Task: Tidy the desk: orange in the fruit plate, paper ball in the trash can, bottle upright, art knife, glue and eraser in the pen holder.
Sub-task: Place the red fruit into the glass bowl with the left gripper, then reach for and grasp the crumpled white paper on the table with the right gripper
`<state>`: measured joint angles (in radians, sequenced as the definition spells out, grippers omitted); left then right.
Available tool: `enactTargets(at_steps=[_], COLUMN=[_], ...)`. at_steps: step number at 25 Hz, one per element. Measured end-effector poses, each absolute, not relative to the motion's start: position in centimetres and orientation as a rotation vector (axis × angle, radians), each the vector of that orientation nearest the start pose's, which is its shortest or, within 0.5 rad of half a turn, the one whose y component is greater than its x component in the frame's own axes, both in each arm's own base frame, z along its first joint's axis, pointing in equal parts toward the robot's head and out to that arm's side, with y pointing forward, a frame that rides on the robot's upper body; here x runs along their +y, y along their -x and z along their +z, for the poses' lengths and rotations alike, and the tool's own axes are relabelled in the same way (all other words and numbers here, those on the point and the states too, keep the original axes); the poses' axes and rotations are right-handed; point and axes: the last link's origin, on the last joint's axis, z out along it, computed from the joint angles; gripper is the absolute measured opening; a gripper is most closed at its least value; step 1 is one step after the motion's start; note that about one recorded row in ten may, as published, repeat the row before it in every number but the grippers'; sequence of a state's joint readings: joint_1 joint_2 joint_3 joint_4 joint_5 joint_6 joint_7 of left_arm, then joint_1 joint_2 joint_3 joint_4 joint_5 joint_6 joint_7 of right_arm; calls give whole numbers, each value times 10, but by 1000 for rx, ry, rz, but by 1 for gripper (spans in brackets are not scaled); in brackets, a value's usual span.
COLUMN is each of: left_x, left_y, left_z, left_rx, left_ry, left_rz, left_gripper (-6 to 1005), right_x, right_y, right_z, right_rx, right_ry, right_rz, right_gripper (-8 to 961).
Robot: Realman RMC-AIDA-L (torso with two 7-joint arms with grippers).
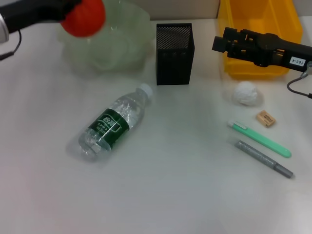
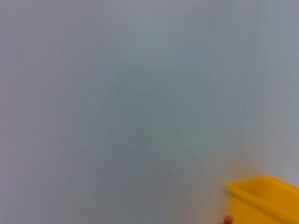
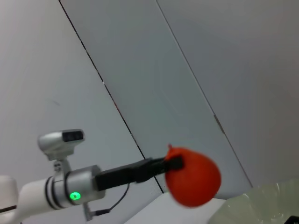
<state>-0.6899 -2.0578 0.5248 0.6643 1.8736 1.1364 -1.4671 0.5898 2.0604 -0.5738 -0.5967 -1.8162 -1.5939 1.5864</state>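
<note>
I've got the orange (image 1: 84,18) clamped in my left gripper (image 1: 73,12), hanging over the fruit plate (image 1: 122,44) but not dropped, my right gripper (image 1: 219,44) waits, fingers open, and the bottle (image 1: 111,124), paper ball (image 1: 244,93), eraser (image 1: 265,118) are all untouched.

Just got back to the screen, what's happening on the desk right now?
The left gripper is holding the orange in the air above the green fruit plate, not yet set down. The right gripper hovers in front of the yellow trash can, carrying nothing. The bottle lies on its side. The paper ball, eraser, green art knife and grey glue stick lie on the desk, outside the black pen holder.
</note>
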Motion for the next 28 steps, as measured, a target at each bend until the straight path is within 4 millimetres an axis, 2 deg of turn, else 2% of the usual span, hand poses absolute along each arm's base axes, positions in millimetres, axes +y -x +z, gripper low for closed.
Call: enactTargets(at_steps=[2, 3, 9, 11, 12, 16, 17, 18, 22, 28], left_x=[445, 445, 462, 465, 466, 467, 466, 466, 466, 464], left_y=[246, 246, 241, 237, 236, 235, 235, 235, 235, 233], left_z=[45, 45, 16, 5, 2, 2, 2, 2, 2, 1], left_rx=[-696, -696, -645, -612, -603, -598, -602, -602, -599, -595], left_ry=[2099, 2099, 2078, 2086, 2079, 2054, 2034, 2034, 2023, 2035], left_rz=[-691, -691, -557, -518, -513, -530, -552, -552, -567, -588], left_gripper=[170, 166, 144, 185, 218, 350, 383, 436, 648, 683], right_x=[352, 352, 342, 338, 333, 326, 322, 322, 319, 329], right_y=[-238, -238, -244, -247, -250, -255, -259, -259, -274, -292], right_z=[28, 28, 31, 37, 46, 62, 69, 69, 74, 71], right_rx=[877, 877, 892, 879, 871, 874, 890, 890, 989, 1044], right_ry=[2513, 2513, 2521, 2513, 2506, 2502, 2506, 2506, 2480, 2386], right_rz=[1102, 1102, 1123, 1135, 1134, 1086, 1010, 1010, 797, 662], right_gripper=[802, 802, 801, 801, 801, 801, 801, 801, 800, 800])
